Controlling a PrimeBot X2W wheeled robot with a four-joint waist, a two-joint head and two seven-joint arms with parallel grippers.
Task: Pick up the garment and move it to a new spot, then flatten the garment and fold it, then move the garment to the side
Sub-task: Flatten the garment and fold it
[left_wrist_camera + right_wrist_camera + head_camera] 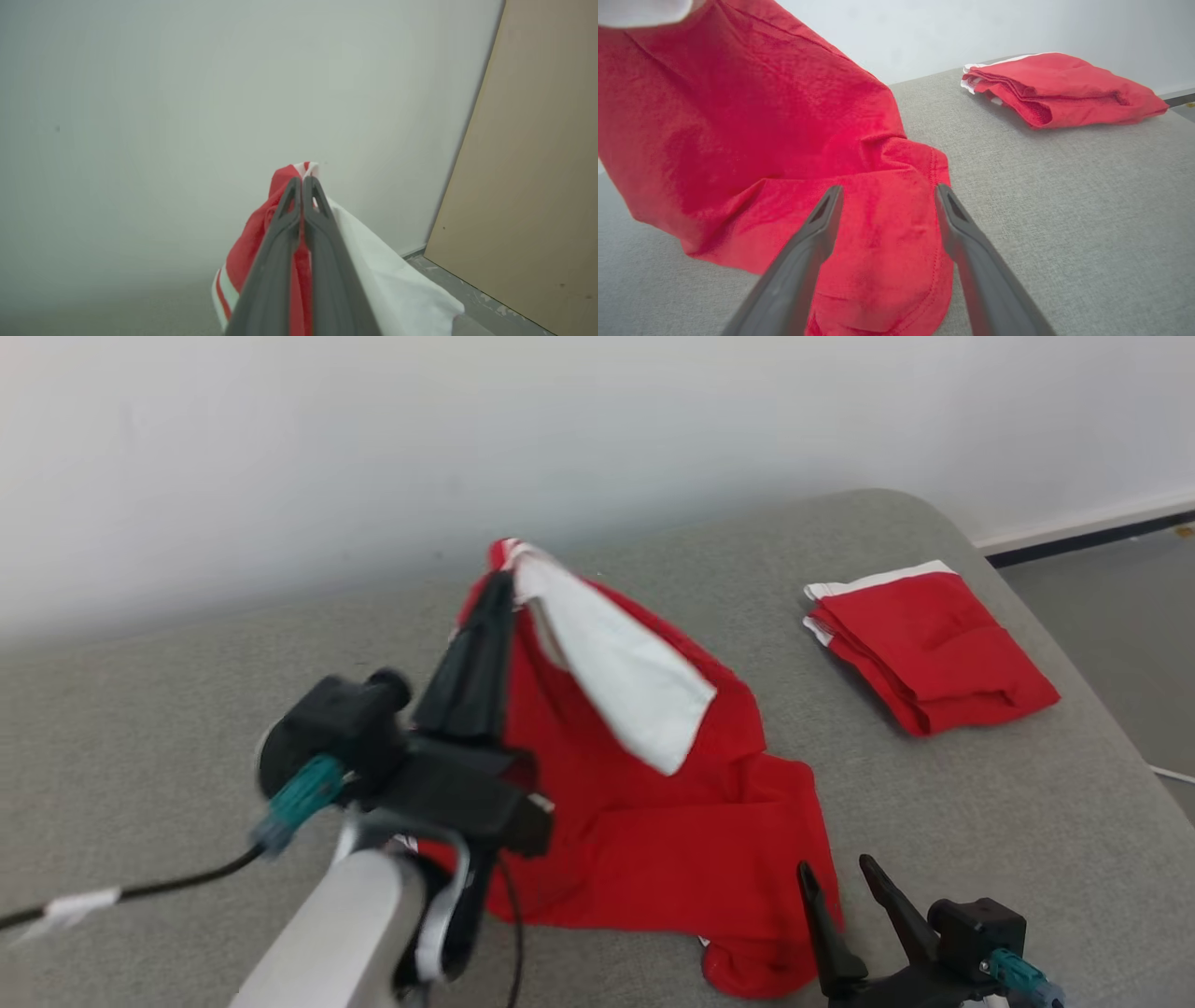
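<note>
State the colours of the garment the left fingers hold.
The garment is red with a white panel; clearest in head view.

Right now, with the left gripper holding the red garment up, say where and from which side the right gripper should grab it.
Grip the garment by its hemmed lower end, lying on the grey surface before the open right gripper. Come low from the robot's side, probably: the left gripper pinches the top, leaving this end free.
</note>
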